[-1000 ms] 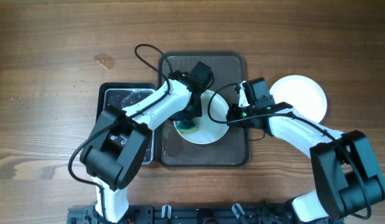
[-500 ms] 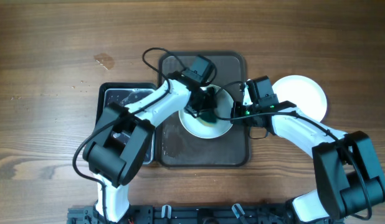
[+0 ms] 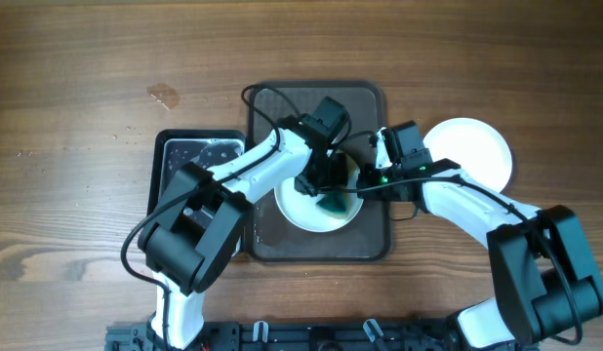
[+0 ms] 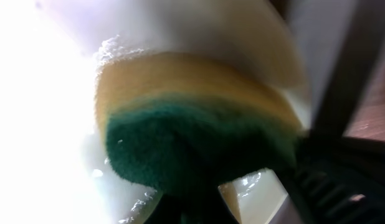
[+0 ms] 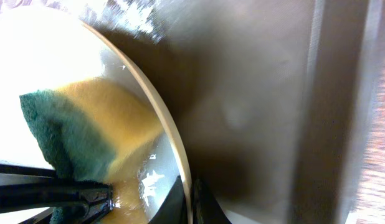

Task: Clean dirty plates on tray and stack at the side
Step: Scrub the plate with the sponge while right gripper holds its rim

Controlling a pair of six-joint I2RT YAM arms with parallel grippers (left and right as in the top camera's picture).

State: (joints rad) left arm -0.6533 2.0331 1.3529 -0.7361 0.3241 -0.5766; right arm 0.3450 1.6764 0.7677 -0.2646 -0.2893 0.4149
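Step in hand: wiping the plate (image 3: 303, 211) that lies on the tray (image 3: 365, 244), judged about midway through that plate's scrub.
Left gripper (image 3: 330, 188): closed on the sponge (image 4: 192, 134), yellow foam with a green scouring face, pressed onto the right half of the plate.
Right gripper (image 5: 185, 200): closed on the plate's rim at its right edge, one finger inside and one outside, pinning it to the tray.
Plate surface: wet and foamy around the sponge in both wrist views; centre covered by the sponge, so no telling whether the teal smear is gone.
Side stack (image 3: 472, 151): plain white, on the worktop (image 3: 87, 195) just right of the tray; number of plates in it not readable from above.
Next move, as a judgement: lift the sponge clear to check the centre, then, if clean, carry the plate by its rim over the tray's raised edge and set it squarely on the side stack; a slippery wet rim calls for a firm, level hold.
Small black tray (image 3: 199, 156): touching the left side of the tray, wet and bubbly, no sponge in it.
Surface and room: brown wood-grain worktop with a small pale mark at upper left; nothing of the room beyond it shown.
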